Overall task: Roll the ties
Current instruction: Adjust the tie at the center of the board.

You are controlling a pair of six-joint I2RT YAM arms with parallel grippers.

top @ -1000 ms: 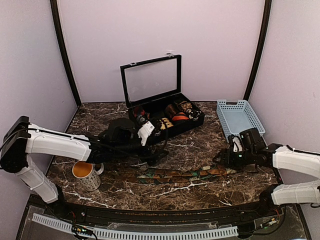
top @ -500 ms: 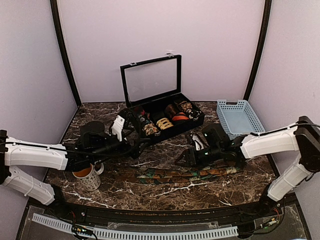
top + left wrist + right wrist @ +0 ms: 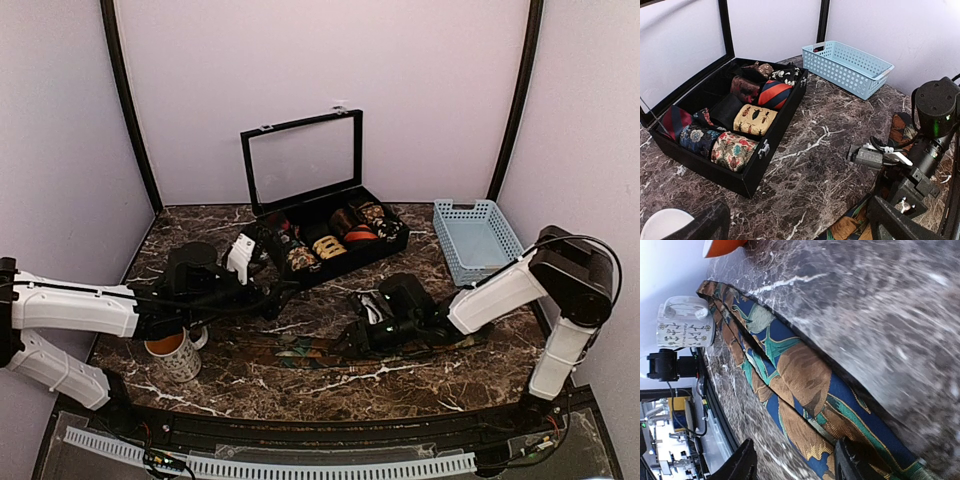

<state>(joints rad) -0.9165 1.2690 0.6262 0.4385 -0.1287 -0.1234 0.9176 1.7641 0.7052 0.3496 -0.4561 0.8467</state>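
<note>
Right hand [image 3: 795,452], part open, sits low over the tie [image 3: 800,375]; left hand [image 3: 800,222] gapes empty.

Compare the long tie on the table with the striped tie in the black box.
The long tie lies stretched out flat; the striped tie is rolled into a coil. The long tie shows blue, green and brown leaves; the striped tie has red and navy bands. Both are fabric neckties.

Dark marble table [image 3: 330,395] bearing a flat tie [image 3: 292,350], open black case [image 3: 345,262], blue basket [image 3: 480,240], mug [image 3: 180,362]
</note>
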